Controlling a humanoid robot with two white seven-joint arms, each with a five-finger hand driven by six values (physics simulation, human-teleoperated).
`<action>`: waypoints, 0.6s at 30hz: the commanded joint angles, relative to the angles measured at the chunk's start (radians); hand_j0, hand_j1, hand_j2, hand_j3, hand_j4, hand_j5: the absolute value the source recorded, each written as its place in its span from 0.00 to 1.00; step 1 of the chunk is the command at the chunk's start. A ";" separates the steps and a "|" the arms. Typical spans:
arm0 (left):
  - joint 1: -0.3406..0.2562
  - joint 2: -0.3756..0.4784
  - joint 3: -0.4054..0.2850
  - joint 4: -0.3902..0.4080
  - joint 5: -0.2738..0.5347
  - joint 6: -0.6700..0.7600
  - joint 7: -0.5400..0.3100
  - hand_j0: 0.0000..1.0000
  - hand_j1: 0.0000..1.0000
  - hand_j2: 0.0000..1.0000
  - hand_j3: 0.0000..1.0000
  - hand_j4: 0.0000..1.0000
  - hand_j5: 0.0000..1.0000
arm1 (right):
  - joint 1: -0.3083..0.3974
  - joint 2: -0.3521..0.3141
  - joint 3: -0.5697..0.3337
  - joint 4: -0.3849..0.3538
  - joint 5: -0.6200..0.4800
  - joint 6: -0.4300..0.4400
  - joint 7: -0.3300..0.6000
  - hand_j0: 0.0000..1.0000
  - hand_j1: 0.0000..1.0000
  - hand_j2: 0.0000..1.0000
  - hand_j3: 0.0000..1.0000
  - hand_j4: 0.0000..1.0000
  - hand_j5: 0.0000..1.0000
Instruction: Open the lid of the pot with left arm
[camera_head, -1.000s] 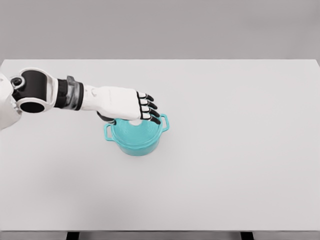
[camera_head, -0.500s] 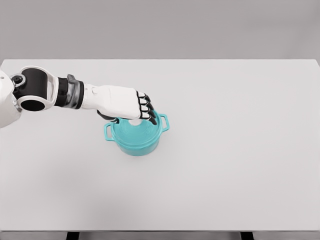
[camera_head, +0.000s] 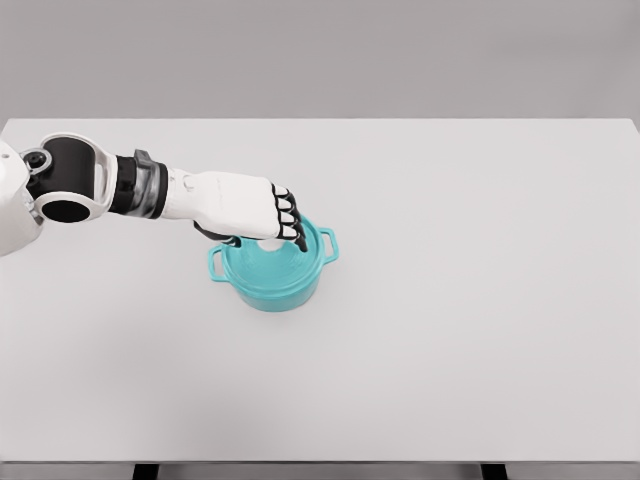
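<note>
Teal pot (camera_head: 272, 278) sits left of center on the white surface (camera_head: 460, 330), lid (camera_head: 268, 265) on. We've got our left hand (camera_head: 240, 208) over it, fingers (camera_head: 291, 222) curled down around the lid's white knob (camera_head: 270, 243).

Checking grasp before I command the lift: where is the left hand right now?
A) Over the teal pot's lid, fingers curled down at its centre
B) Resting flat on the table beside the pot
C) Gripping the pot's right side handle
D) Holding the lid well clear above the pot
A: the left hand sits over the lid of the teal pot, fingers curled down at its centre, with the lid not yet off.
</note>
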 joint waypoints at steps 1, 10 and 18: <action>0.000 0.000 0.001 0.000 0.004 0.002 0.001 0.83 0.83 0.83 0.83 0.83 0.83 | -0.002 0.000 0.000 0.000 0.000 0.000 0.000 1.00 1.00 1.00 1.00 1.00 1.00; 0.000 -0.004 0.000 0.000 0.001 0.002 -0.001 0.79 0.79 0.79 0.79 0.79 0.79 | -0.002 0.000 0.000 0.000 0.000 0.000 0.000 1.00 1.00 1.00 1.00 1.00 1.00; 0.002 -0.006 -0.006 -0.001 -0.002 0.002 -0.002 0.73 0.73 0.73 0.73 0.73 0.73 | 0.000 0.000 0.000 0.000 0.000 0.000 -0.001 1.00 1.00 1.00 1.00 1.00 1.00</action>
